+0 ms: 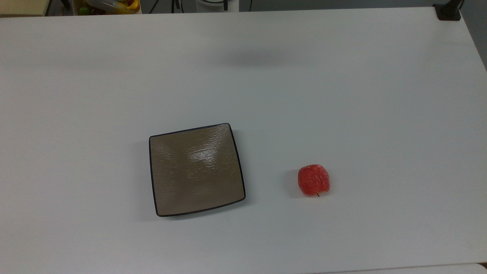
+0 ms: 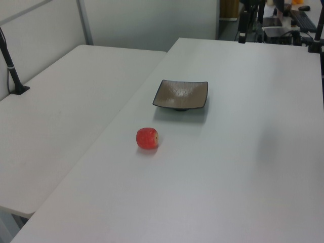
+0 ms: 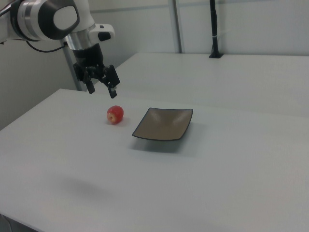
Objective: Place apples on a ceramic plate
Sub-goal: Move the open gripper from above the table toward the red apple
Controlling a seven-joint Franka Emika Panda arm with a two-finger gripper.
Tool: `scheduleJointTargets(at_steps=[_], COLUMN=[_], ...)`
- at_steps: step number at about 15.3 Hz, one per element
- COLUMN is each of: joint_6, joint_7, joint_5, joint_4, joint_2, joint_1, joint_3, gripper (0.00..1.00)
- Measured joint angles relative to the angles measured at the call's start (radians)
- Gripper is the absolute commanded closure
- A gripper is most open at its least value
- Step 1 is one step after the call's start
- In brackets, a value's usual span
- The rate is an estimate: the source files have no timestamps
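Observation:
A small red apple (image 1: pixel 314 180) with wrinkled skin lies on the white table, to the right of the ceramic plate (image 1: pixel 196 169) in the top view. The plate is square, glossy tan-brown with a thin black rim, and nothing lies on it. In the left view the apple (image 2: pixel 147 138) sits nearer the camera than the plate (image 2: pixel 181 94). In the right view my gripper (image 3: pixel 102 89) hangs high in the air, open with nothing between its fingers, above and to the left of the apple (image 3: pixel 115 114); the plate (image 3: pixel 163 124) lies to the right.
The white table (image 1: pixel 342 95) has a second table (image 2: pixel 66 111) butted against it on the left view's left. A black post clamp (image 1: pixel 449 11) stands at the top view's far right corner. Clutter (image 1: pixel 110 5) sits beyond the far edge.

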Motion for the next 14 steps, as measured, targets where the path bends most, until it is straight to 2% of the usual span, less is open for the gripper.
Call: scheduleJointTargets(at_steps=[10,14], joint_6=[0.0,0.001], joint_7=[-0.018,-0.187], joint_5=[0.0,0.0], joint_4=[-0.005,-0.011], joint_2=[0.0,0.024], joint_1=[0.014,0.027], joint_3=[-0.005,-0.005], gripper=[0.0,0.0])
